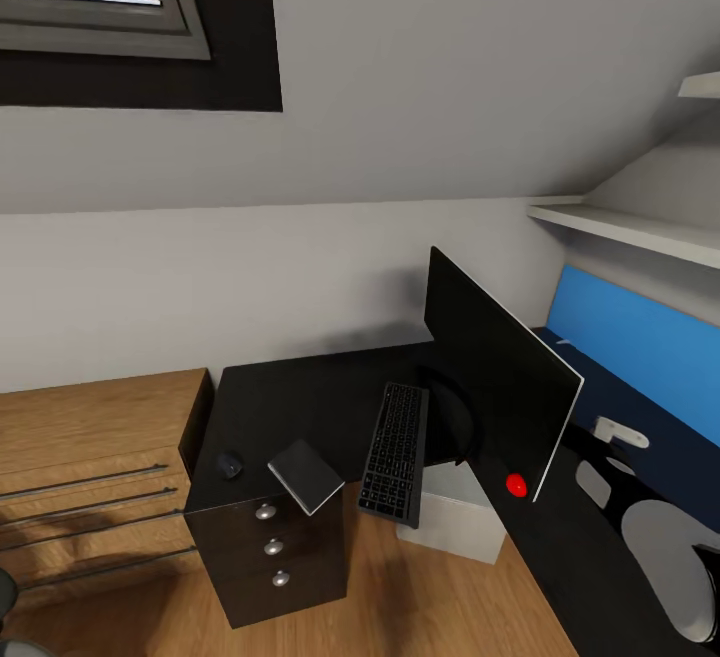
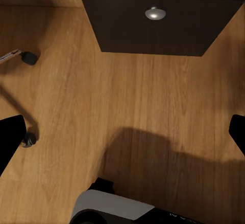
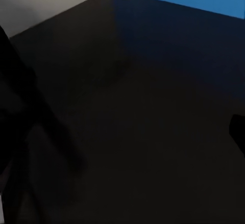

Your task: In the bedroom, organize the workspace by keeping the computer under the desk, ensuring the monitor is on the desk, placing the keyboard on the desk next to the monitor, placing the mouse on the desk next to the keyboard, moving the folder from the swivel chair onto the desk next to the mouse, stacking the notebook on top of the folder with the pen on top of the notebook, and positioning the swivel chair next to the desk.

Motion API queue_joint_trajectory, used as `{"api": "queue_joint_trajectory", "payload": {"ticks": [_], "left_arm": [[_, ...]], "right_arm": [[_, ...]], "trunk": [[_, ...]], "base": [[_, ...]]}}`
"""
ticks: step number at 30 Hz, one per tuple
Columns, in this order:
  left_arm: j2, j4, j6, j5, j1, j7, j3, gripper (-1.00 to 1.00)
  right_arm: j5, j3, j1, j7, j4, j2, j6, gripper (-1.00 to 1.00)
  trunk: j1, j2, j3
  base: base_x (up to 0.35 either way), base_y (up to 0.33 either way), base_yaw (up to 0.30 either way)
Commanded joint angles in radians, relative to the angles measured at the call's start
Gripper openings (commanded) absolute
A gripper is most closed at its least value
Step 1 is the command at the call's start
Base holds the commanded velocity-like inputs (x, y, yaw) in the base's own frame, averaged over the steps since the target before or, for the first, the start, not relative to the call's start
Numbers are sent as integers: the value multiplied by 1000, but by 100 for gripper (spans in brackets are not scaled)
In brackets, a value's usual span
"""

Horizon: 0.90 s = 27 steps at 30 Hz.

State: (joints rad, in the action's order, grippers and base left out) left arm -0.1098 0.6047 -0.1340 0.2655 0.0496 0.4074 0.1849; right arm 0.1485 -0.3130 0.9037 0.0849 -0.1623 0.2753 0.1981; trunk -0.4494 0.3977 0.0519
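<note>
Pincer left (image 2: 122, 132) apart | pincer right (image 3: 122, 147) apart over desk (image 3: 153, 106) | monitor (image 1: 500, 387) beside

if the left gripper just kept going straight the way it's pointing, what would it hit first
Most likely the bare wooden floor. The left gripper looks straight down at it, jaws wide apart, with the dark drawer cabinet off beyond that line. Depth is hard to judge.

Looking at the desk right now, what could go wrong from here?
The black keyboard juts past the front edge of the black desk, so a nudge might tip it onto the wooden floor. The grey flat folder-like item also overhangs the edge, above the drawers, and could slide off. The black flat-screen monitor looks tilted, so a bump from the nearby right arm might topple it.
</note>
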Motion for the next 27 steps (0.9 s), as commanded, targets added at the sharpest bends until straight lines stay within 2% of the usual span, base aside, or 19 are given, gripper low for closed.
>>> {"api": "queue_joint_trajectory", "payload": {"ticks": [1,6,16,18,19,22,27], "left_arm": [[1,0,-6,11,1,7,7,100],[1,0,-6,11,1,7,7,100],[1,0,-6,12,1,8,7,100],[1,0,-6,12,1,8,7,100],[1,0,-6,12,1,8,7,100],[1,0,-6,12,1,8,7,100],[1,0,-6,12,1,8,6,100]], "right_arm": [[5,6,1,-9,1,1,4,100],[-20,6,-1,-71,1,4,4,100],[-80,6,-6,-136,3,2,4,100],[-101,6,-8,-169,3,3,5,100],[-157,6,-21,-228,2,4,21,100],[-210,6,-26,-245,4,2,58,100],[-228,6,-38,-302,3,1,66,100]], "trunk": [[-1,2,2],[-1,2,2],[-1,2,2],[-1,2,2],[-1,2,2],[-1,2,2],[-1,2,2]], "base": [[0,0,0],[0,0,0],[0,0,0],[0,0,0],[0,0,0],[0,0,0],[0,0,0]]}}
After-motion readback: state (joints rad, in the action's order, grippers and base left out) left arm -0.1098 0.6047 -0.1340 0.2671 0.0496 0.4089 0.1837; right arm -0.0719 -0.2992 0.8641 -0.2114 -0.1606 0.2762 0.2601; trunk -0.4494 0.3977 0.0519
